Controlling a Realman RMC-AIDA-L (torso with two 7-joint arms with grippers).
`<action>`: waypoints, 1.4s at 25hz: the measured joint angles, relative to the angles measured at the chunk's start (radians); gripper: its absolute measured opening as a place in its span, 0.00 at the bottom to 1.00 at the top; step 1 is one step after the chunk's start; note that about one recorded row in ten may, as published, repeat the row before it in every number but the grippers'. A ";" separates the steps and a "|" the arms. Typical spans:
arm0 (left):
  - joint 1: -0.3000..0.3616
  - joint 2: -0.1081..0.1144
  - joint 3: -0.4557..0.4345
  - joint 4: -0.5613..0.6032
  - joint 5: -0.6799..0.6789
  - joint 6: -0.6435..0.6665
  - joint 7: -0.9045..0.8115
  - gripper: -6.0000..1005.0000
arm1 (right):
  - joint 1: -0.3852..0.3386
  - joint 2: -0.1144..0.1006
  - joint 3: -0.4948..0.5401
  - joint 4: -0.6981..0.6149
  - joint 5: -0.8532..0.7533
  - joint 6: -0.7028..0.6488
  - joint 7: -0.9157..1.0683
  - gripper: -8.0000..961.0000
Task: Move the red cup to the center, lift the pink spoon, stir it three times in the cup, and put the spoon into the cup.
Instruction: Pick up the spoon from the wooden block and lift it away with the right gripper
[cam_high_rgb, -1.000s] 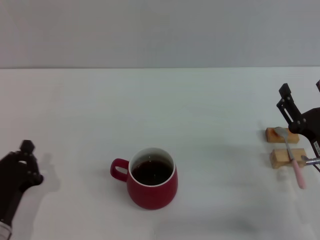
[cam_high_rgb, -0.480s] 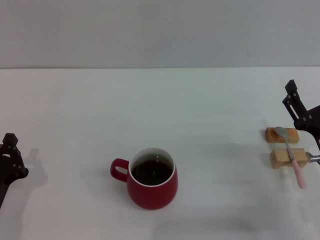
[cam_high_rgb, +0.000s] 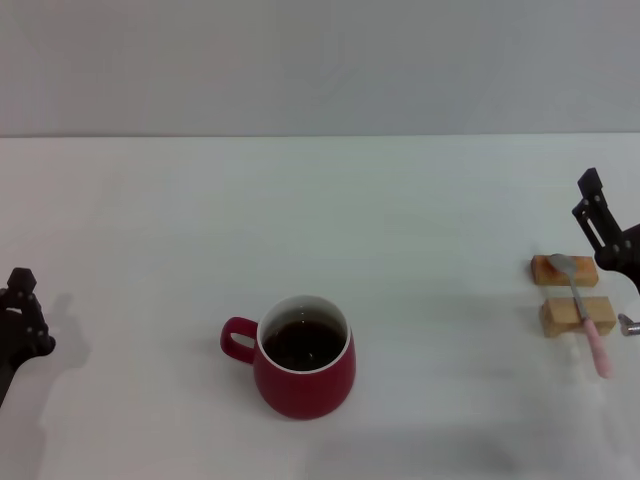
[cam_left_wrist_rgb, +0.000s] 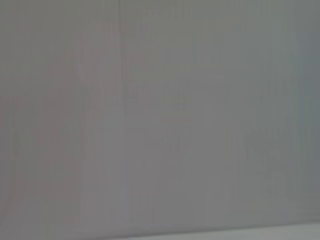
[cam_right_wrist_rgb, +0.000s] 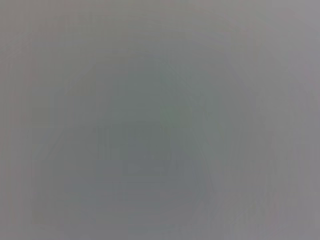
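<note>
Now right hand (cam_high_rgb: 604, 232) raised beside pink spoon (cam_high_rgb: 585, 314); left hand (cam_high_rgb: 20, 320) low, far left.

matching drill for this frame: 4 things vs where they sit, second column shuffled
1. red cup
2. pink spoon
3. left hand
4. right hand

a. lying across two wooden blocks
b. at the table's left edge
c. near the middle front, handle toward the robot's left
d. at the right edge, just behind the blocks

Pairs: 1-c, 2-a, 3-b, 4-d

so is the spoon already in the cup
No, the spoon lies across two wooden blocks at the robot's right, apart from the cup.
</note>
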 joint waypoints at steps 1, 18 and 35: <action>0.000 0.000 0.000 0.000 0.000 0.000 0.000 0.01 | 0.000 0.000 0.000 0.000 0.000 0.000 0.000 0.74; -0.017 0.005 0.037 0.045 0.010 0.006 -0.008 0.01 | -0.070 0.003 -0.008 0.066 -0.005 -0.014 0.001 0.74; -0.020 0.006 0.027 0.063 0.007 0.036 -0.009 0.01 | -0.045 0.003 -0.017 0.071 -0.003 -0.015 -0.005 0.74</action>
